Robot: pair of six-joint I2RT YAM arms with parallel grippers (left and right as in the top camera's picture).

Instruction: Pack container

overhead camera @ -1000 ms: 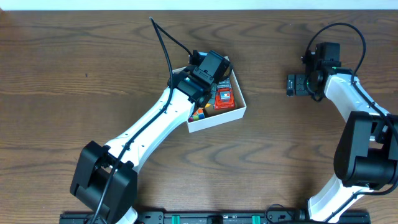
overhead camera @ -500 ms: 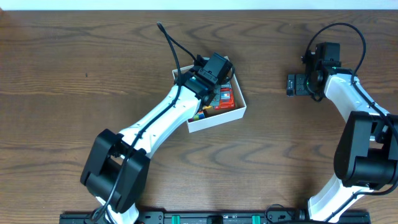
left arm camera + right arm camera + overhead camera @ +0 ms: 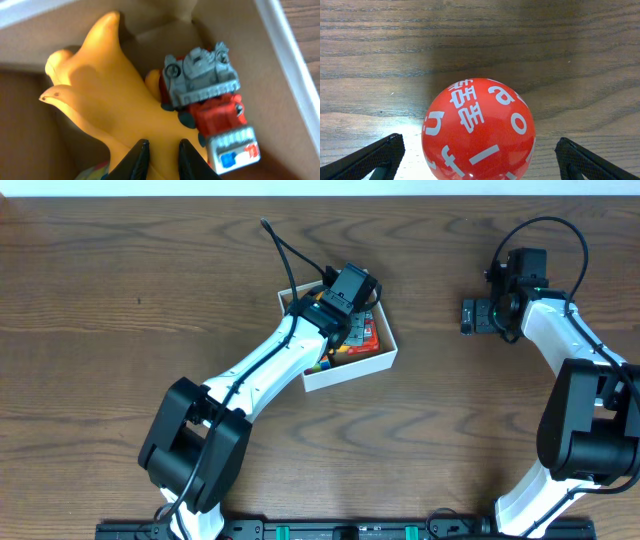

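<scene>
The container (image 3: 352, 372) is a white square box with a brown inside (image 3: 250, 40), in the middle of the table. In it lie a yellow rubber toy (image 3: 100, 95) and a red and grey fire truck (image 3: 212, 100), also seen from overhead (image 3: 362, 335). My left gripper (image 3: 164, 152) reaches down into the box (image 3: 343, 308), its fingers nearly closed on the yellow toy. My right gripper (image 3: 480, 150) is open on the table at the far right (image 3: 469, 315), with a red ball with white letters (image 3: 477, 127) between its fingers, not touched. The ball is hidden in the overhead view.
A small multi-coloured toy (image 3: 318, 363) lies in the box's near left corner. The left arm (image 3: 260, 375) stretches diagonally over the table from the front edge. The brown wooden table (image 3: 120, 300) lies around the box.
My left arm has swung a little to the right and the gripper has shifted slightly deeper over the box. The right arm has not moved.
</scene>
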